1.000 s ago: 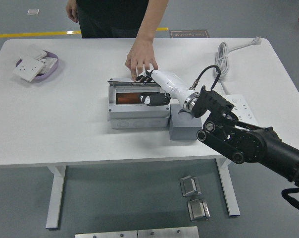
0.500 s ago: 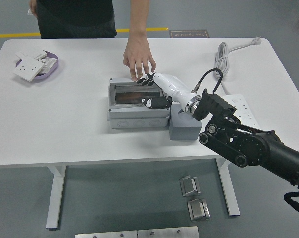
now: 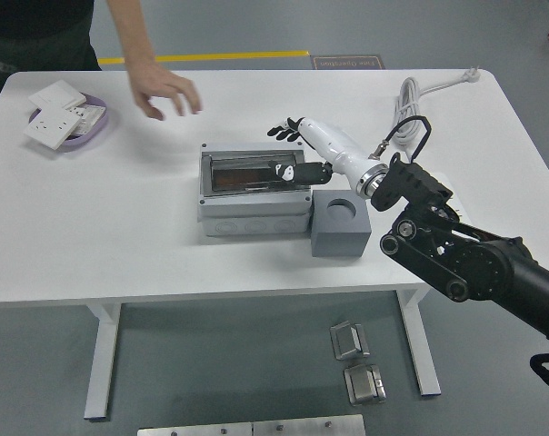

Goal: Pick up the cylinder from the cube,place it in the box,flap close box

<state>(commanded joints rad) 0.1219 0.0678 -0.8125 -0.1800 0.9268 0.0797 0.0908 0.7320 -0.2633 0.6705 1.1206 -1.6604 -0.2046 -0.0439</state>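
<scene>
The grey box point(image 3: 254, 202) stands mid-table with its clear-windowed lid lying down over it. Through the window the brown cylinder point(image 3: 243, 177) shows dimly inside. Against the box's right side sits the grey cube point(image 3: 338, 229), its round socket bare. My right hand point(image 3: 286, 150), white with black fingertips, hovers over the box's right rear corner. Its fingers point(image 3: 284, 130) are spread and the thumb rests near the lid's right edge; it holds nothing. A person's hand point(image 3: 165, 91) hangs above the table at the far left, away from the box.
A purple dish point(image 3: 91, 130) with white wall sockets sits at the far left. A white power strip point(image 3: 449, 198) and its coiled cable point(image 3: 411, 102) lie at the right, behind my right arm.
The person's hand left the box's rear edge and swung away to the far left. The lid came down over the box. My right hand drew back rightwards, uncovering the cube's socket.
</scene>
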